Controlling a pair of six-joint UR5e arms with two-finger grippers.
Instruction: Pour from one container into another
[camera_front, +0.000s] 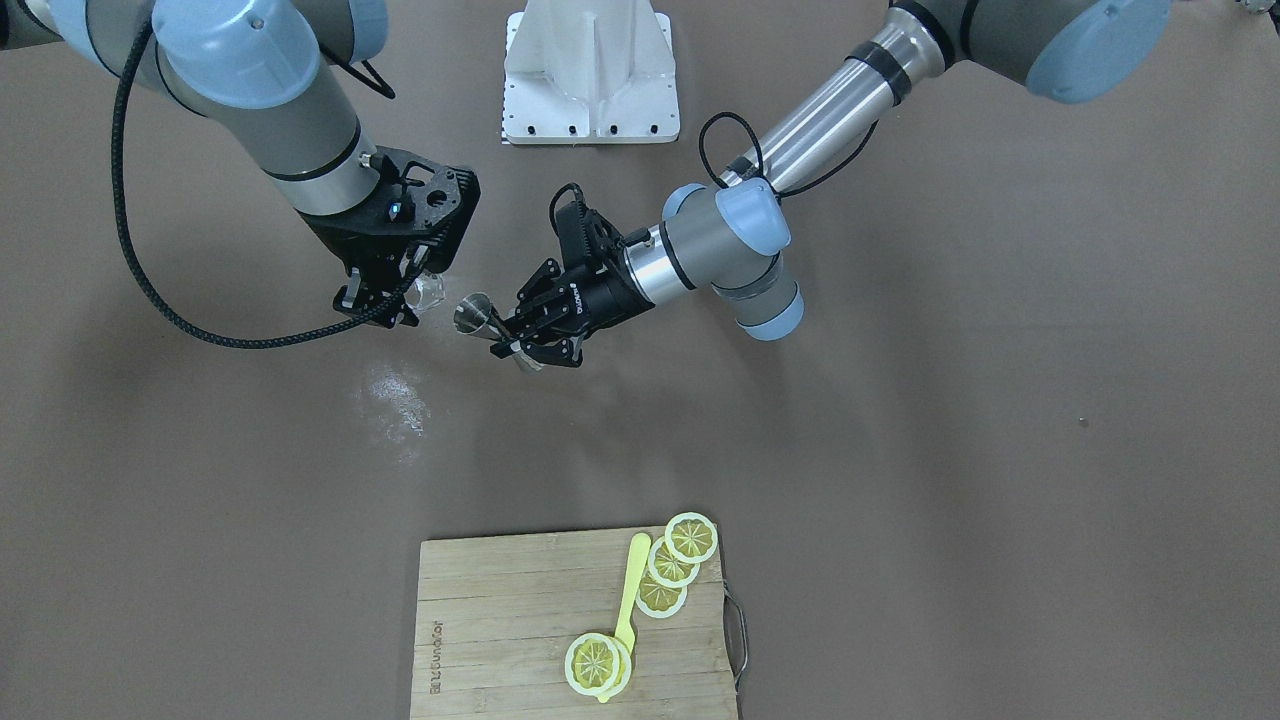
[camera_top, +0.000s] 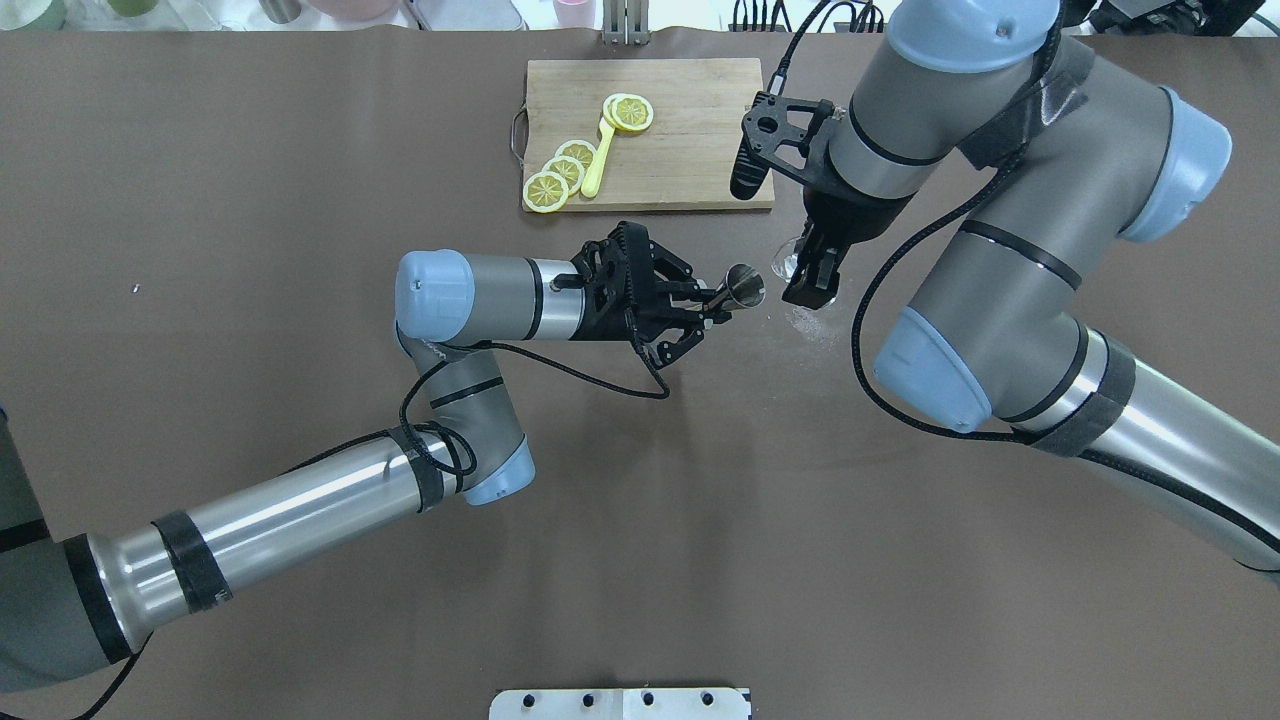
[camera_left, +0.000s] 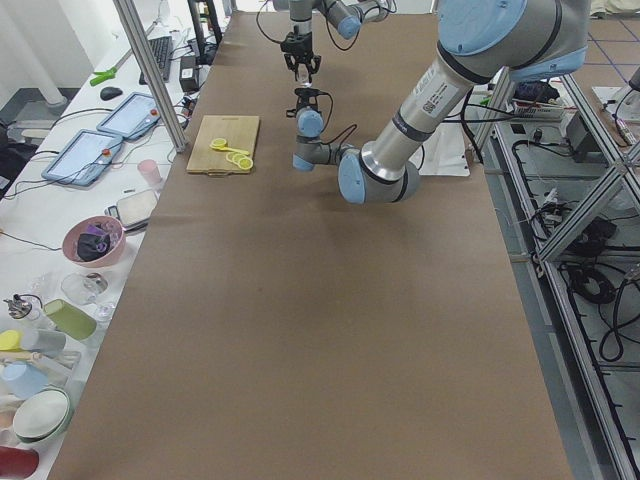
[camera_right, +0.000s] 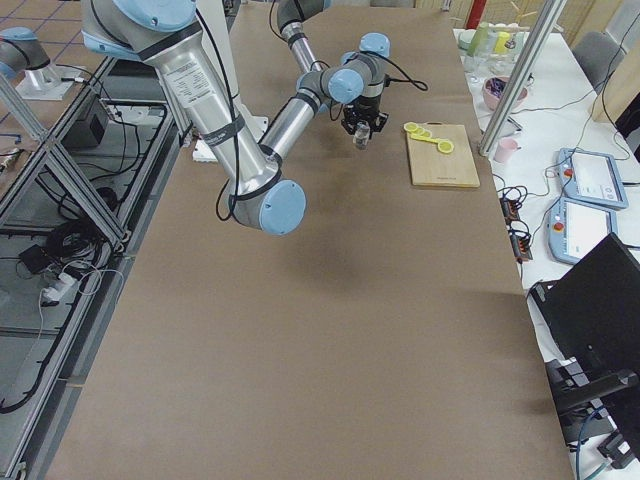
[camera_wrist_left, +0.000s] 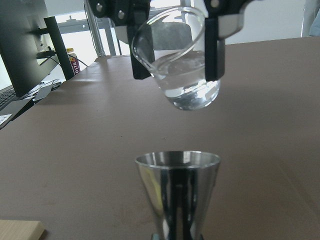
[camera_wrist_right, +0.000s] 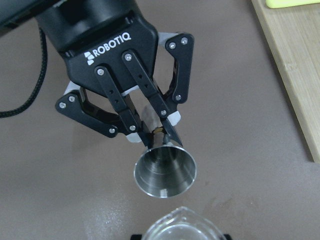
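Note:
My left gripper (camera_top: 708, 310) is shut on the narrow waist of a steel jigger (camera_top: 743, 285), holding it above the table with its open cup toward the right arm. In the right wrist view the jigger (camera_wrist_right: 165, 171) looks empty, with the left gripper (camera_wrist_right: 157, 132) clamped behind it. My right gripper (camera_top: 810, 278) is shut on a clear glass cup (camera_top: 784, 262), tilted and just beyond the jigger's mouth. In the left wrist view the glass (camera_wrist_left: 177, 65) hangs above the jigger (camera_wrist_left: 177, 192), with a little clear liquid in its bottom. From the front, the glass (camera_front: 428, 292) and jigger (camera_front: 472, 315) nearly touch.
A wooden cutting board (camera_top: 690, 150) with lemon slices (camera_top: 560, 175) and a yellow spoon (camera_top: 598, 160) lies beyond the grippers. A pale wet-looking patch (camera_front: 395, 400) marks the table under the glass. The white robot base plate (camera_front: 590, 80) sits behind both arms.

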